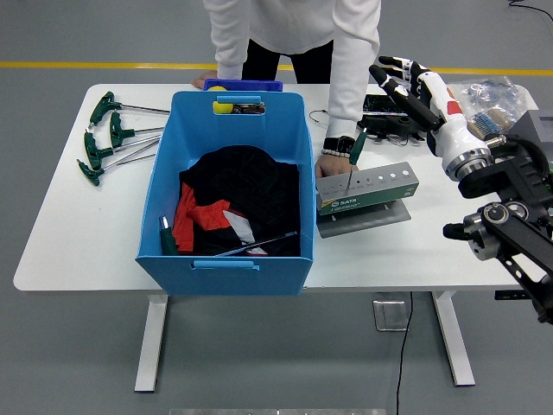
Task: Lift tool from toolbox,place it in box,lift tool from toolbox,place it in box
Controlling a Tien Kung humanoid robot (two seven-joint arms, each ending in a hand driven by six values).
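Note:
The blue box [298,147] stands mid-table with a black and red cloth [233,203] in it. A green-handled tool [164,235] and a thin shaft [257,245] lie at its near side. The grey and green toolbox stand [380,183] sits right of the box, with one green-handled tool [355,154] upright in it. A person's hand [331,164] rests on the stand's left end. My right hand [399,79] is open and empty, raised above the table's back right, behind and right of the stand. My left arm is out of view.
Several green T-handle tools [108,134] lie at the table's left. A small blue case [244,85] sits behind the box. A black keyboard-like item [384,111], a plastic bag [486,97] and a grey device [537,130] are at the back right.

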